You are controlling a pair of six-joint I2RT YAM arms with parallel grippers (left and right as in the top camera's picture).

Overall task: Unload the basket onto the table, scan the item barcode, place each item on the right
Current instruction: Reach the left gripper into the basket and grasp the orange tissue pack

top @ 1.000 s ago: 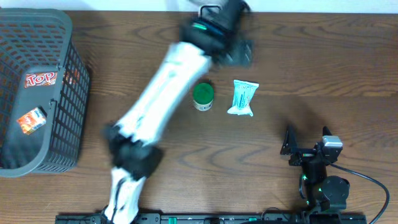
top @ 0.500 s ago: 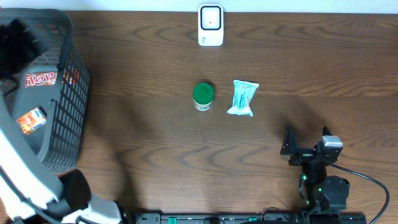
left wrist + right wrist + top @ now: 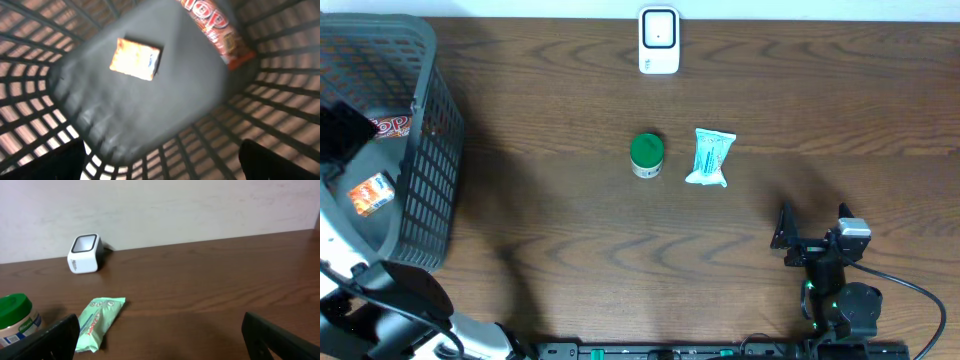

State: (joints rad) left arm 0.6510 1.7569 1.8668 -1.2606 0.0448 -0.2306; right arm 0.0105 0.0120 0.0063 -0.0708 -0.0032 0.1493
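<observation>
Two packets lie in the dark basket [image 3: 430,150] at the table's left edge, a small orange packet [image 3: 370,193] and a longer red packet [image 3: 392,126]. From overhead, the left gripper [image 3: 344,135] hangs over them inside the rim. The step in hand therefore looks like the first one: choosing an item to carry to the white scanner [image 3: 659,40] at the far edge. A green-lidded jar [image 3: 646,155] and a pale green wipes pack [image 3: 710,157] lie mid-table, well apart from the basket. The right gripper [image 3: 814,236] sits near the front edge, away from everything. The left wrist view adds what the arm hides from overhead: its fingers [image 3: 50,162] stand wide apart with nothing between them. The orange packet lies flat on the basket floor and the red one lies toward one wall; no barcode is legible. The next move likely calls for a straight descent onto the orange packet, keeping clear of the mesh. The right wrist view shows the scanner's framed face turned toward the arms, and it shows that gripper's jaws wide and empty.
</observation>
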